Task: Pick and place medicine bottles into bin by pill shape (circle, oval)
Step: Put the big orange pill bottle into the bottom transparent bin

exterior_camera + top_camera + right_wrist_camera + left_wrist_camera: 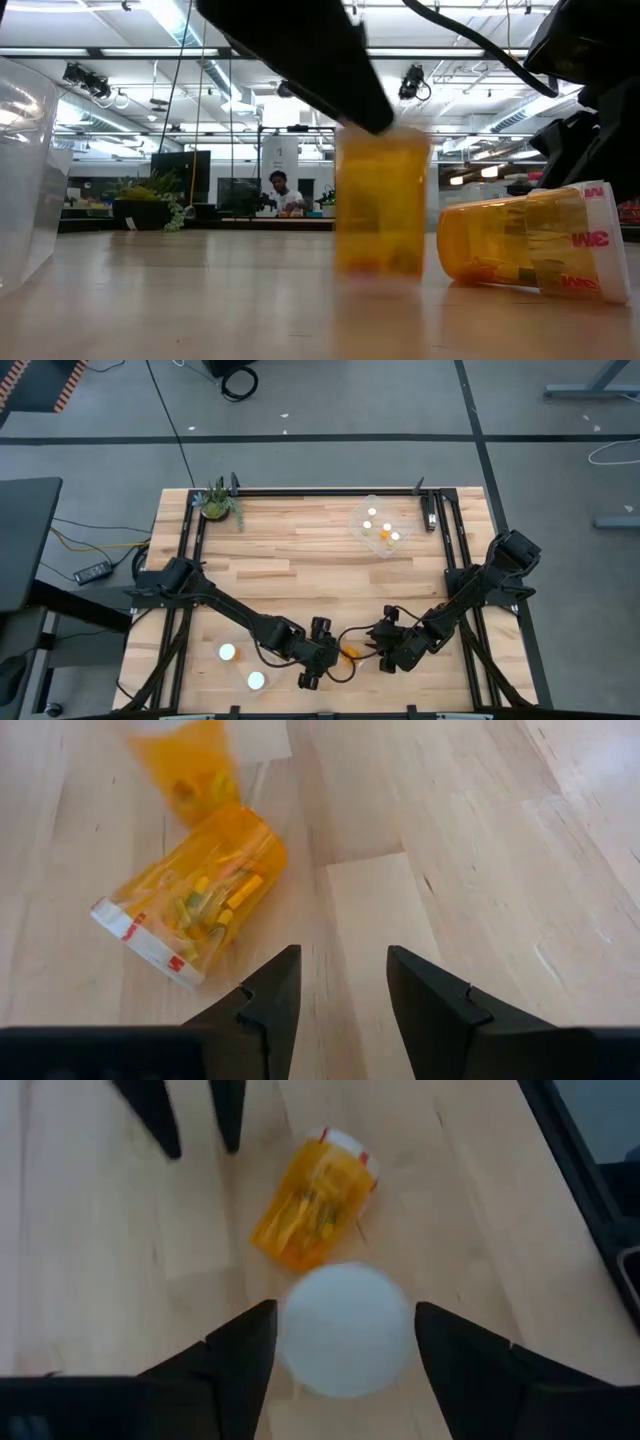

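Left gripper [345, 1345]: near the front edge of the table, at its middle; its two dark fingers [230, 1360] stand either side of the white cap of an upright bottle [380, 200], holding it.
Upright bottle: orange body, white cap [345, 1330], held just off the wood beside the lying one.
Lying bottle [195, 895]: orange, on its side, its taped end with red print pointing away from the upright one; small yellow and green pills show through the wall.
Right gripper [340, 990]: low over bare wood just beside the lying bottle, jaws apart, nothing between them.
In the way: the right arm's finger tips [190, 1115] show just beyond the lying bottle in the left wrist view; both arms crowd the same small patch.
Far bin [381, 527]: clear, near the table's back right, with white-capped bottles inside.
Near bottles: two white caps [228, 653] at the front left, inside a clear bin [25, 170] whose wall shows in the low view.
Plant [217, 503]: small, potted, at the back left corner.
Table [300, 570]: light wooden planks in a black frame.
Room behind: a person [283, 192] at a far desk.
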Available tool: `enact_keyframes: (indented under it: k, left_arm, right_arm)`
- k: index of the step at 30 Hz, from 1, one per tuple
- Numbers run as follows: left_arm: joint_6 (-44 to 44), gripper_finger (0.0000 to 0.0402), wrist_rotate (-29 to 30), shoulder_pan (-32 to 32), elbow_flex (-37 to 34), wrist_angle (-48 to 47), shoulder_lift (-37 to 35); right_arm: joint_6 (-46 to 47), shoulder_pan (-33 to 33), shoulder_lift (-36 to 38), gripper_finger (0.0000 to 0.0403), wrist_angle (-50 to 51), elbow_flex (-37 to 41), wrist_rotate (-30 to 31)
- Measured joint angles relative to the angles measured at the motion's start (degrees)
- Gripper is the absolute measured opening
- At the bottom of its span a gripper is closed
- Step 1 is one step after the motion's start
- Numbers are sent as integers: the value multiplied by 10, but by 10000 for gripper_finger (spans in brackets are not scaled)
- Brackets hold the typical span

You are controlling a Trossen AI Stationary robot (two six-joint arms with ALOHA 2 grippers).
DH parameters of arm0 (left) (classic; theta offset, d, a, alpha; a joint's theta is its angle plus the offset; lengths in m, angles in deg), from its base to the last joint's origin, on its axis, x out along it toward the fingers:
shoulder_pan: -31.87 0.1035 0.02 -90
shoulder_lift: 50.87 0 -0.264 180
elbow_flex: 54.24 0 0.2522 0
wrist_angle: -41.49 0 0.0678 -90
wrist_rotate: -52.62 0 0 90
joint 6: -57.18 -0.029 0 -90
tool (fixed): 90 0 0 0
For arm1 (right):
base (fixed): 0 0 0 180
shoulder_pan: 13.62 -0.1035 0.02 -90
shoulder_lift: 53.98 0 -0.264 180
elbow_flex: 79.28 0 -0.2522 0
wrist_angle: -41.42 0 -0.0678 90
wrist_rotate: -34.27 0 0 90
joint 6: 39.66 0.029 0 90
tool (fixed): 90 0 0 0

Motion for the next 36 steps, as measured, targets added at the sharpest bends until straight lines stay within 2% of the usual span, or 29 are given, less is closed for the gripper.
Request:
enact_keyframes:
  k: [7, 12, 15, 18, 25, 28, 36]
  left_arm:
    - [34, 197, -4, -18, 0, -84, -32]
    - [49, 157, 1, -20, -3, -82, -29]
    - [63, 156, 14, -14, -5, -88, -23]
    - [63, 179, 17, -9, -4, -82, -24]
    - [99, 277, 15, 4, -4, -139, -24]
    - [108, 310, 9, 12, -4, -123, -24]
    - [79, 357, -28, 26, -4, -78, -24]
  right_arm:
    - [-9, 0, 0, 156, -3, 0, 3]
    - [-10, 0, 0, 156, -9, 0, 6]
    - [-9, 0, 0, 156, -12, 0, 6]
    - [-8, 0, 0, 156, -13, 0, 6]
    - [-10, 0, 0, 156, -14, 0, 6]
    - [-10, 0, 0, 156, -14, 0, 6]
    - [-10, 0, 0, 156, -14, 0, 6]
